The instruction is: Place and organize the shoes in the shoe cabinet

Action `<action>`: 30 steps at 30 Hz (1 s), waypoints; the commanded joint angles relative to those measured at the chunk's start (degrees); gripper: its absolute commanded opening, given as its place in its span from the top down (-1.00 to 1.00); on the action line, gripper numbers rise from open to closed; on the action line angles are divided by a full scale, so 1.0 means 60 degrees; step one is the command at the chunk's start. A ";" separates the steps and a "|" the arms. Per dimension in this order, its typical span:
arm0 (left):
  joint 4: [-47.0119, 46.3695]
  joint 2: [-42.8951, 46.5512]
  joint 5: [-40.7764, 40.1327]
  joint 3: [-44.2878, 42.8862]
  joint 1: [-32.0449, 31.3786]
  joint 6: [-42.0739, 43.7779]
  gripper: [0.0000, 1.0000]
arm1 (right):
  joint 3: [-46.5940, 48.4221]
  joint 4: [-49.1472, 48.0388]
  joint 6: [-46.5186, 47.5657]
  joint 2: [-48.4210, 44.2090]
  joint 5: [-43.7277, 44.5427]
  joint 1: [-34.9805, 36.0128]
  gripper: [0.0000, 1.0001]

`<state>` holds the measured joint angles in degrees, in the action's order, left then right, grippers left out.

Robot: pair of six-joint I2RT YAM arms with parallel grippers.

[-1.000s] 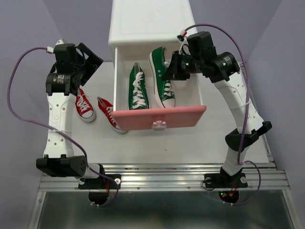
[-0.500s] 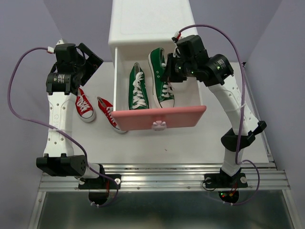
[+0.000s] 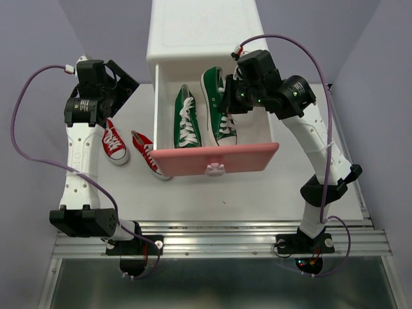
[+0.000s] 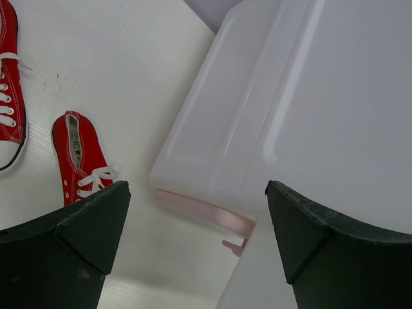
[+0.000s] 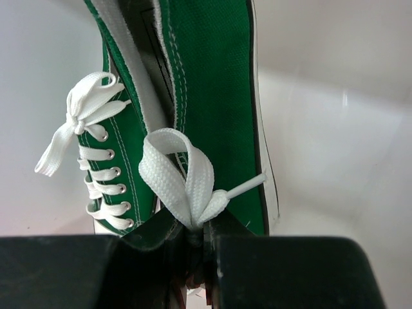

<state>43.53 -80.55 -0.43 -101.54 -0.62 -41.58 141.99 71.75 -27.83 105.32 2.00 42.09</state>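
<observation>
Green white-laced canvas sneaker (image 3: 224,129): clamped in right gripper (image 5: 196,241), 3 o'clock side of pink-fronted drawer (image 3: 219,156). Next: release. Left gripper (image 4: 196,248) splayed, empty.

- I see a white table (image 3: 257,193); the left wrist view shows a few faint dark specks on it.
- Lavender walls (image 3: 386,45) stand behind it and at both sides.
- An aluminium rail (image 3: 219,239) runs along its near edge.
- Below the rail lies a grey glossy panel (image 3: 219,283).
</observation>
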 commanded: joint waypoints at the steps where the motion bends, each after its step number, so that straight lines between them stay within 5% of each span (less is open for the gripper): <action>1: -0.0179 0.0081 -0.0192 0.0209 0.0030 0.0090 -0.97 | 0.0080 -0.0531 0.0201 -0.0663 -0.0171 0.0090 0.90; 16: -0.0179 0.0212 -0.0353 0.0472 0.0031 0.0002 -0.97 | -0.0317 -0.0709 -0.0341 -0.1016 -0.1343 0.0090 0.90; 30: -0.0165 0.0330 -0.0515 0.0692 0.0031 -0.0086 -0.97 | -0.0140 -0.0342 -0.0458 -0.0605 -0.0964 0.0090 0.78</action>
<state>43.51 -80.49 -2.07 -97.73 -0.62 -42.22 137.97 73.08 -29.76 102.10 -4.91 42.09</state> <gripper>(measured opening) 0.986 0.115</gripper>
